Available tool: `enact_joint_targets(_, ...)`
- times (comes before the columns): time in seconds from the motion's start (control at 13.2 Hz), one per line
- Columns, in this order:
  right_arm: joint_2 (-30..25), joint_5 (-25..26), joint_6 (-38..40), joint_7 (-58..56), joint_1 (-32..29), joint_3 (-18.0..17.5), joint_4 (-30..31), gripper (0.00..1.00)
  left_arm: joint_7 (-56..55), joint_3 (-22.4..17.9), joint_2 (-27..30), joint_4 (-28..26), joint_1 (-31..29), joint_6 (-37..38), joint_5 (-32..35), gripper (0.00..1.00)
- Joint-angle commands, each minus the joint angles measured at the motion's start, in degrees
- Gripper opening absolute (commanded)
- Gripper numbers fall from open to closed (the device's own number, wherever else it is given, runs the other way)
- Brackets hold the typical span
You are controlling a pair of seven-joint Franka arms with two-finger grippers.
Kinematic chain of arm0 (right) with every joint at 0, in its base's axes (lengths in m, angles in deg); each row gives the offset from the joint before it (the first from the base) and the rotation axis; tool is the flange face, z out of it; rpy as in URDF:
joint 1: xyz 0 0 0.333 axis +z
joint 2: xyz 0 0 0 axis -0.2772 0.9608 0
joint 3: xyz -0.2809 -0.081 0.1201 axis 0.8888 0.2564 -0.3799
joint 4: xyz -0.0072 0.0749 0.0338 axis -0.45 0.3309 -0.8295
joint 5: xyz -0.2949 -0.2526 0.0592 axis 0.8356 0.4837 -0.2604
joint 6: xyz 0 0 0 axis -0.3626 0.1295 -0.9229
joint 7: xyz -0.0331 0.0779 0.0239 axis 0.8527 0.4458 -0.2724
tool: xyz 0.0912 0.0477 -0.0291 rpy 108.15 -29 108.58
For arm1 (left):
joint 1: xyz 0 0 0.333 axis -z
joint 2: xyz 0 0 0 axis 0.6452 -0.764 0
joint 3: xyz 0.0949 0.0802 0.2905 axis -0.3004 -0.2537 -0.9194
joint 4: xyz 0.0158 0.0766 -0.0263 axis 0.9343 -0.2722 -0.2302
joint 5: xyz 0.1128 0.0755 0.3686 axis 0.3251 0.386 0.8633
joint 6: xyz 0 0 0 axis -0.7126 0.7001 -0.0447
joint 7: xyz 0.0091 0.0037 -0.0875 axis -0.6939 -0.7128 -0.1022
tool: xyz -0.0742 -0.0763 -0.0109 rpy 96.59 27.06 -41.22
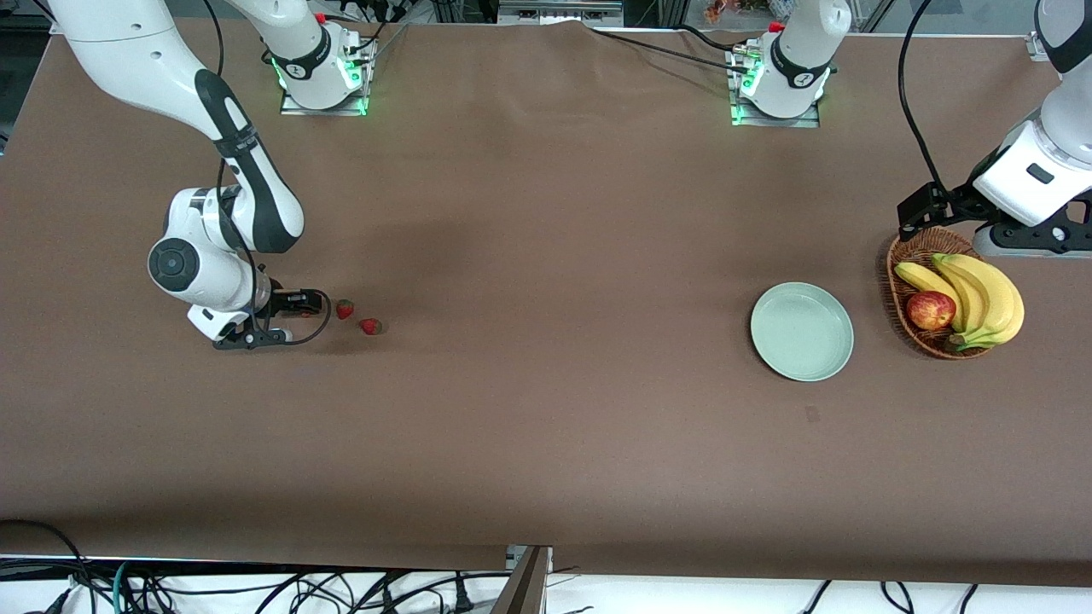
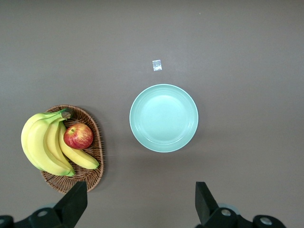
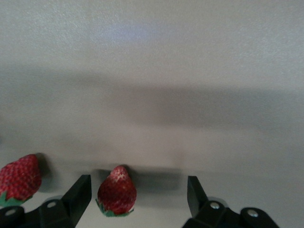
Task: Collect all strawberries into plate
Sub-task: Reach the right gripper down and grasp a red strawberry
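Strawberries: two show clearly in the front view, lying on the brown table (image 1: 546,443) well apart from the plate (image 1: 802,331), toward the right arm's end. One strawberry (image 1: 345,309) lies just beside the right gripper's tip; the second strawberry (image 1: 370,326) lies close to the first, a little nearer to the front camera and a little closer to the plate. A third berry shows only as a bit of red at the right gripper's fingers in the front view.

Right gripper (image 3: 138,194): low at the table, fingers apart, standing to either side of a strawberry (image 3: 117,192) without visibly touching it. Another strawberry (image 3: 20,179) lies just outside one finger.

Plate: pale mint green, round, nothing on it, flat on the table.

Basket (image 1: 906,290): brown wicker, just beside the plate toward the left arm's end. It holds a bunch of bananas (image 1: 981,298) and a red-yellow apple (image 1: 930,310).

Left gripper (image 2: 141,202): waits up in the air over the plate and basket area, fingers spread wide, holding nothing.

Small pale scrap (image 2: 156,65): on the table near the plate's rim.
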Motion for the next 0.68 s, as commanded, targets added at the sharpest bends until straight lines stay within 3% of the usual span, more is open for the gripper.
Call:
enact_joint_targets(0.0, -0.44, -1.23, -0.61, -1.23, -0.43, -0.53, 0.91, 0.81, -0.08, 0.21, -0.80, 1.71, -0.17, 1.17, -0.45, 1.00)
enact_joint_targets(0.61, -1.41, -2.38, 0.18, -1.15, -0.43, -0.62, 1.18, 0.25, -0.17, 0.21, -0.71, 1.71, -0.17, 1.26, -0.45, 1.00)
